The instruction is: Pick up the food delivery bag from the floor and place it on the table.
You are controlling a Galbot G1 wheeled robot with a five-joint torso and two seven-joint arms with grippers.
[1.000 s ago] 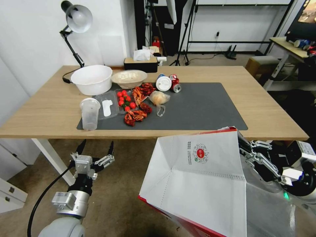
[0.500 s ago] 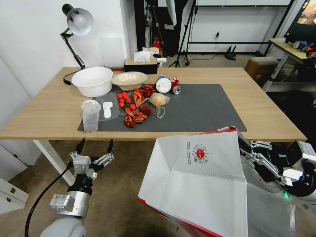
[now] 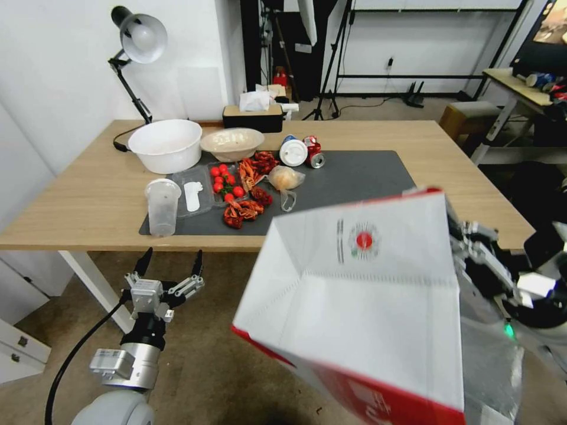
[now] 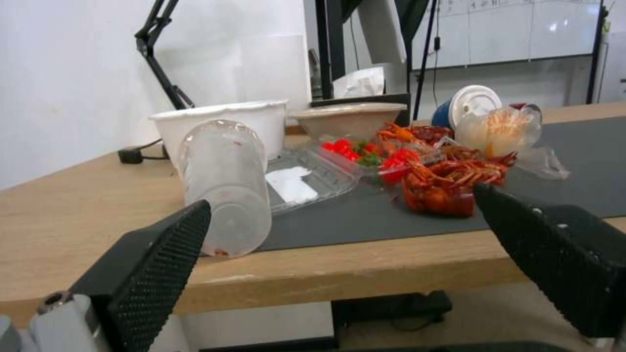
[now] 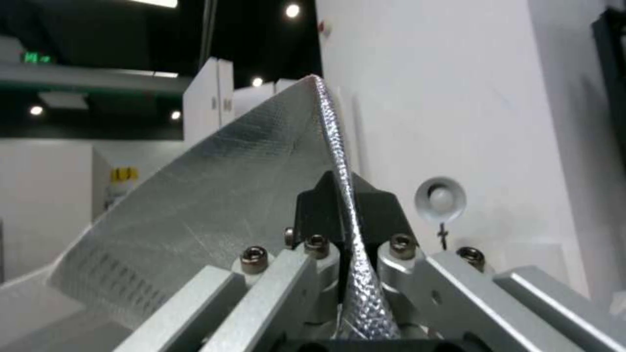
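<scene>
The food delivery bag [image 3: 366, 307] hangs tilted in the air at the right, white with a red side and a round red logo [image 3: 364, 240]. Its top corner overlaps the front edge of the table [image 3: 77, 195] and the dark mat [image 3: 366, 177]. My right gripper [image 3: 463, 239] is shut on the bag's foil-lined rim; the right wrist view has the silver edge [image 5: 342, 161] pinched between its fingers [image 5: 313, 210]. My left gripper [image 3: 171, 262] stands open and empty over the floor [image 3: 218, 354], just below the table's front edge, facing the food on the table [image 4: 342, 198].
On and beside the mat's left half sit a white bowl [image 3: 165, 143], a beige bowl [image 3: 231, 143], a clear cup [image 3: 161, 205], crayfish [image 3: 242, 209], tomatoes [image 3: 225, 180], cans [image 3: 301, 150] and a small plastic bag [image 3: 284, 177]. A lamp [image 3: 139, 41] and tissue box [image 3: 253, 115] stand behind. The mat's right half is bare.
The bag has risen and swung toward the table with my right gripper; its top now covers the table's front edge. The left arm has stayed put.
</scene>
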